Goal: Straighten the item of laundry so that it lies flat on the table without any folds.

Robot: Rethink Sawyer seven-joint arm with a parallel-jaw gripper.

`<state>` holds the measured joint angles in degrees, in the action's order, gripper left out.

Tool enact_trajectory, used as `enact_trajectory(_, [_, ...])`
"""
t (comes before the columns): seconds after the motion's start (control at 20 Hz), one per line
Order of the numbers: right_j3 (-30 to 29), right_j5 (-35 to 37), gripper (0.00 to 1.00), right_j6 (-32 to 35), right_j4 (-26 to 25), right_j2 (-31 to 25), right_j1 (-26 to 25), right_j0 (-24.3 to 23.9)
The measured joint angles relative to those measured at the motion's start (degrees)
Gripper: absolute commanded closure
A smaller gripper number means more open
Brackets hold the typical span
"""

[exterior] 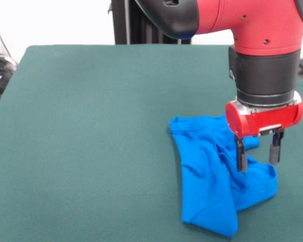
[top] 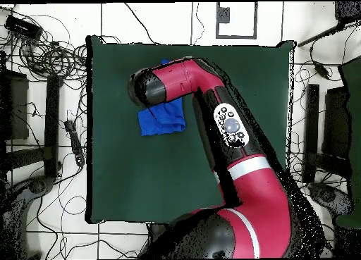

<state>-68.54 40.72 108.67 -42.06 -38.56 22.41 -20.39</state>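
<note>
green table (exterior: pixel 81 151) bare at left; blue t-shirt (exterior: pixel 207 186) crumpled and folded at front view's right near edge, plain side up; gripper (exterior: pixel 258 157) over its right part, fingers apart, tips above cloth, gripping nothing

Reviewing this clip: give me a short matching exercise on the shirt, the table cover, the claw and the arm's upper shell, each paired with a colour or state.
Things:
1. T-shirt
2. Table
3. Claw
4. Arm shell

Descriptions:
A. dark green cover
B. open, fingers pointing down over the cloth
C. bright blue, crumpled with folds
D. red

Pairs: 1-C, 2-A, 3-B, 4-D
</note>
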Motion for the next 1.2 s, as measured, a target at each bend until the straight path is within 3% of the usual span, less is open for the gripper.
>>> enact_trajectory(1.2, [-1.36, -3.50, 0.00, 0.00, -1.37, 0.00, -0.04, 0.00])
